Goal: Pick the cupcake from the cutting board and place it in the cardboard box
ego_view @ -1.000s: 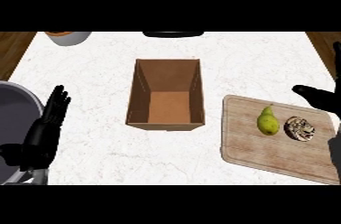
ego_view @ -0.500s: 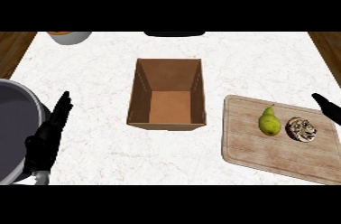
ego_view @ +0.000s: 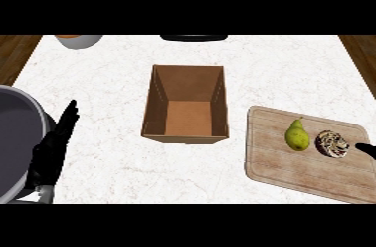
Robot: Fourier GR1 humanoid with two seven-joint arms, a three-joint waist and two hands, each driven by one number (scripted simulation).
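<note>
A cupcake [ego_view: 332, 144] with dark, pale-swirled topping lies on the wooden cutting board [ego_view: 294, 166] at the right, beside a green pear [ego_view: 297, 136]. An empty cardboard box [ego_view: 186, 105] stands open in the middle of the counter. Only a black tip of my right hand [ego_view: 366, 150] shows at the right edge, just right of the cupcake and apart from it. My left hand [ego_view: 53, 149] rests at the lower left, fingers straight and pointing up, holding nothing.
A large grey pot [ego_view: 13, 141] fills the left edge next to my left hand. At the back stand a pale bowl with something orange in it [ego_view: 77, 40] and a dark object [ego_view: 194, 37]. White marbled counter lies around the box.
My right hand has drawn back toward the right edge and lower, so that only its tip shows beside the cupcake. My left hand has stayed almost where it was.
</note>
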